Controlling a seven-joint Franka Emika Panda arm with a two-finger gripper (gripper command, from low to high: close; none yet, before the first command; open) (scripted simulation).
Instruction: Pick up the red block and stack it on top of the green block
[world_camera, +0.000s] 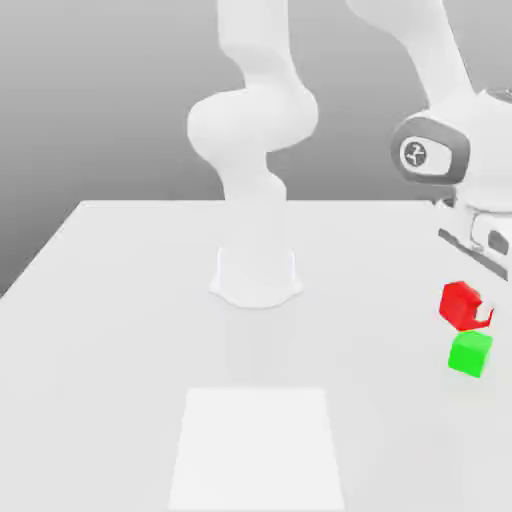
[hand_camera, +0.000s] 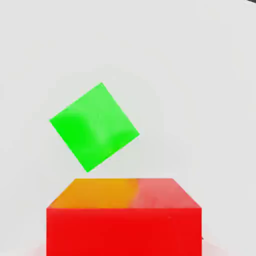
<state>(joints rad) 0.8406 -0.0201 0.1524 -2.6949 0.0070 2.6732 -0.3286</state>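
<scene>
Close under the hand camera, the red block (hand_camera: 124, 220) sits clamped in the gripper (world_camera: 478, 312), lifted off the table (world_camera: 120, 300). Beyond it, on the table, lies the green block (hand_camera: 94, 126), turned at an angle to the red one. From the exterior view, red hangs just above green (world_camera: 470, 353) and a little toward that view's left (not yet touching). This looks like the carry step; next the red needs centring over green, then lowering and release.

red block (world_camera: 460, 300) held aloft, just above green block (world_camera: 470, 353) on table
</scene>
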